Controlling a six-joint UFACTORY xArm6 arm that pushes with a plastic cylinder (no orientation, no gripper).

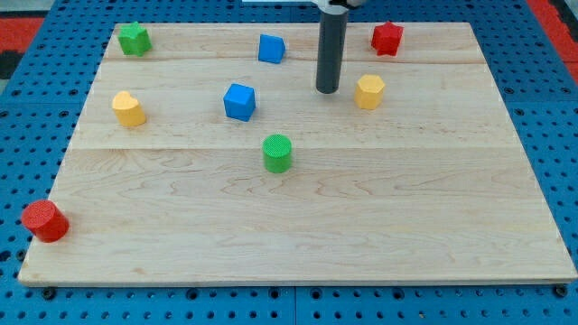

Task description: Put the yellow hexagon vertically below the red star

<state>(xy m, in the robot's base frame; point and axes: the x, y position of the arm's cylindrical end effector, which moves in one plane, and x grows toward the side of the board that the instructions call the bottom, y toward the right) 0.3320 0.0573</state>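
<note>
We are looking down at a pale wooden table that is lying on a blue pegboard and filling most of the view.

Next in size, our dark rod is coming down from the view's top edge, standing nearly upright. My tip is resting on the table just to the view's left of the yellow hexagon, with a narrow strip of bare wood showing between them, so the two are sitting close but apart. We are carrying no tool here, only this rod, so nothing is being gripped.

The yellow hexagon is sitting in the upper right part of the table, below the red star and slightly to its left; the star is sitting near the table's top edge.

Among the other blocks, a red cylinder is standing at the table's bottom left corner. A green cylinder is standing near the middle. A blue cube is sitting up and left of it, and a blue triangular block is lying near the top edge, left of the rod. A yellow block with a rounded top is sitting at the left side, and a green star-like block is occupying the top left corner.
</note>
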